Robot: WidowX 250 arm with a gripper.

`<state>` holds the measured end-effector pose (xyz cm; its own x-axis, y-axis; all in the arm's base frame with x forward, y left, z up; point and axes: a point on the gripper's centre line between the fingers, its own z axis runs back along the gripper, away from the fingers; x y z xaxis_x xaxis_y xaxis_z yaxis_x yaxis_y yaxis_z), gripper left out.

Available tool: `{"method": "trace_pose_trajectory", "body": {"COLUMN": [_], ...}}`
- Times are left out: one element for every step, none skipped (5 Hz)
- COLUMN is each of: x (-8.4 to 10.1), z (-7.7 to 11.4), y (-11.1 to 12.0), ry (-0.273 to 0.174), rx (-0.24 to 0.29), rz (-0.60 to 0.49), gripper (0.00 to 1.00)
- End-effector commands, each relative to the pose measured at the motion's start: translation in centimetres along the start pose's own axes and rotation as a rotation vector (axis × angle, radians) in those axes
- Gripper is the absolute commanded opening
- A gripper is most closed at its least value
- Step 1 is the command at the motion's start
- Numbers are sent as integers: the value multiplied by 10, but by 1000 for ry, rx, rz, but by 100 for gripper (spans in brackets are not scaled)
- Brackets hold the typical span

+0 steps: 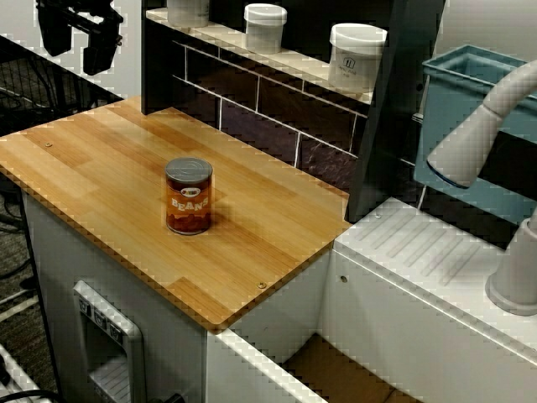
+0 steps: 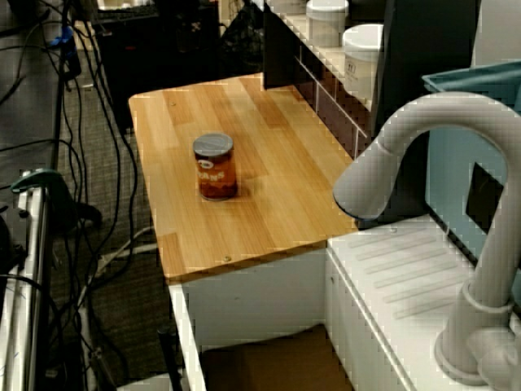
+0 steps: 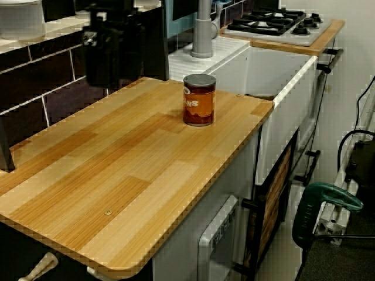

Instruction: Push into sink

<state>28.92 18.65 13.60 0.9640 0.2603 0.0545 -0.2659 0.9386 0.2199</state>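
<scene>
view from the front
hand (image 1: 78, 46): black, top left corner, hanging above far left edge of desk, fingers apart, nothing between them
bean can (image 1: 189, 196): upright on desk, about mid-board, well apart from hand
desk (image 1: 101, 168): wooden board, can is the only thing on it
sink (image 1: 336, 374): bottom right, below right edge of desk, brown floor partly seen, white walls
drainboard (image 1: 428, 252): white, ridged, right of desk
faucet (image 1: 478, 134): grey, curved, over drainboard at right
tub (image 1: 470, 92): teal-blue, far right behind faucet
jars (image 1: 357, 54): white, on shelf behind desk

view from the faucet side
bean can (image 2: 216, 167): upright, middle of desk (image 2: 269, 122), nearer the left edge than the shelf side
sink (image 2: 260, 358): near side, below desk edge, can well apart from it
faucet (image 2: 423, 130): big in the foreground at right
hand: not seen in this view
cables (image 2: 89, 163): on floor left of desk

view along the desk
hand (image 3: 108, 50): dark, blurred, upper left above desk; opening cannot be told in this view
bean can (image 3: 199, 99): upright, in far half of desk, a good gap short of the edge next to sink
sink (image 3: 281, 82): white walls, just past far right end of desk
stove (image 3: 275, 23): gas burners, far beyond sink
drill (image 3: 325, 202): green, lower right, off the desk
</scene>
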Motion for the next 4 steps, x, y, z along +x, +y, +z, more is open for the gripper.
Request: {"method": "trace_pose_trajectory", "body": {"x": [-9, -23, -27, -29], "z": [3, 1, -3, -9], "y": [-4, -19, -29, -38], "ry": [-45, -33, -19, -9], "rx": [39, 25, 24, 26], "rz": [-40, -44, -48, -57], "gripper": [100, 100, 100, 100]}}
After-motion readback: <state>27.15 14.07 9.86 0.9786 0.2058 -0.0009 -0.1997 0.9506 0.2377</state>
